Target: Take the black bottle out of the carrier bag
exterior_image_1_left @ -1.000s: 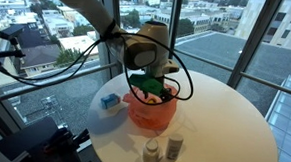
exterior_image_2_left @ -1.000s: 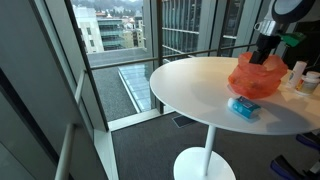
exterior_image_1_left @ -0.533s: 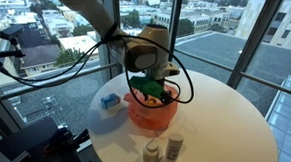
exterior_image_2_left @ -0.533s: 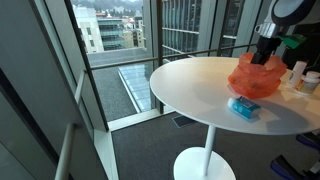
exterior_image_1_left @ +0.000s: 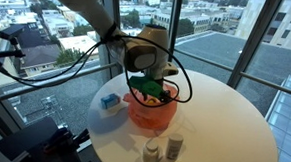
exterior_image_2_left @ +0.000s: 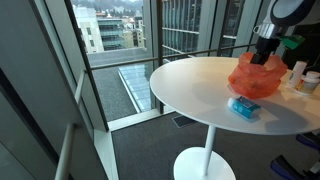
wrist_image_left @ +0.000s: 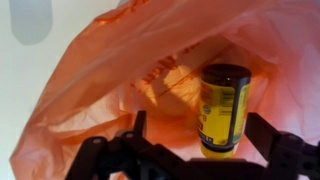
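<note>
An orange carrier bag (exterior_image_1_left: 152, 113) sits on the round white table (exterior_image_1_left: 223, 125); it also shows in the other exterior view (exterior_image_2_left: 254, 80). In the wrist view the bag (wrist_image_left: 90, 90) is open, with the black bottle (wrist_image_left: 223, 100), yellow-labelled, lying inside it. My gripper (wrist_image_left: 198, 128) is open at the bag's mouth. The bottle lies between the fingers, closer to the right finger, and is not gripped. In both exterior views the gripper (exterior_image_1_left: 150, 89) (exterior_image_2_left: 266, 55) reaches down into the top of the bag and in the first the bottle shows inside it.
A small blue box (exterior_image_1_left: 108, 101) (exterior_image_2_left: 243, 107) lies on the table beside the bag. Two small white containers (exterior_image_1_left: 162, 150) (exterior_image_2_left: 304, 77) stand near the table edge. Glass walls and a railing surround the table.
</note>
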